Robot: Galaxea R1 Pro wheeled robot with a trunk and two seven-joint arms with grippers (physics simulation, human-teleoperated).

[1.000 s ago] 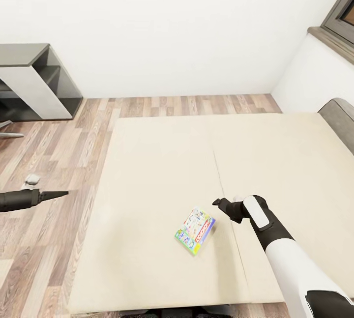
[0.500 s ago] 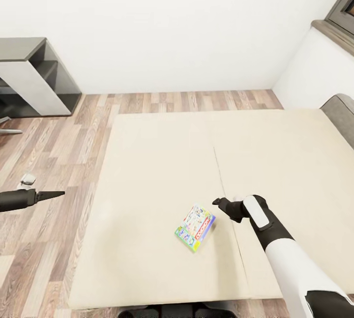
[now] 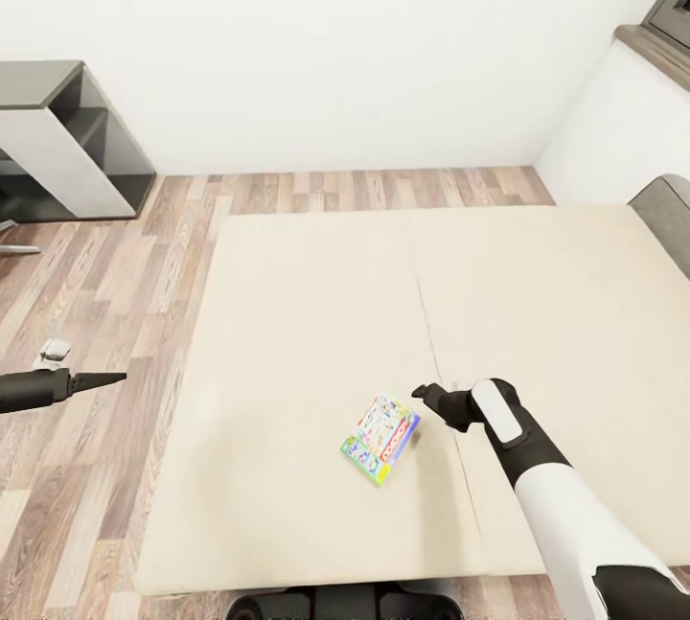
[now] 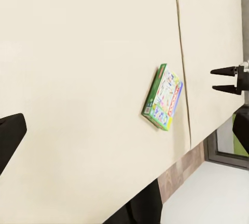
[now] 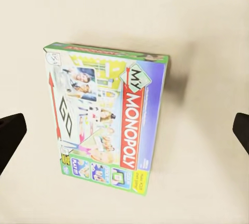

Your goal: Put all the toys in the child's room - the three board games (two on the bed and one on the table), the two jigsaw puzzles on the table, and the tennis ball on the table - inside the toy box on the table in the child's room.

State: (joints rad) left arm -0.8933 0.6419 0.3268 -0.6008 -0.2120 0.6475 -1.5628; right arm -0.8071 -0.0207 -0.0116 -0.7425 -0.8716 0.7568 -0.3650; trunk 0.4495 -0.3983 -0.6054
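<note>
A: R gripper (image 3: 427, 397) hangs above the bed (image 3: 287, 332), just beside the board game (image 3: 380, 440); fingers spread wide, nothing held. Box lies flat on the mattress, near the foot edge.

B: L gripper (image 3: 113, 377)?

A: Out over the wood floor (image 3: 115, 294), well apart from the bed. Looks pinched to a point in head view, but can't tell for sure.

B: Risks?

A: My guess: box is flat on a soft mattress, so fingertips may dig in or skate off the lid; a skewed approach could shove it toward the edge. Wide side may be too broad, prob needs the narrow span.

B: Views differ?

A: R wrist view shows the cover (image 5: 106, 117) w/ print legible and both finger tips (image 5: 10, 135) straddling it; head view can't. Head view adds the far stuff: dark shelf unit (image 3: 57, 141) and white wall (image 3: 335, 45).
</note>
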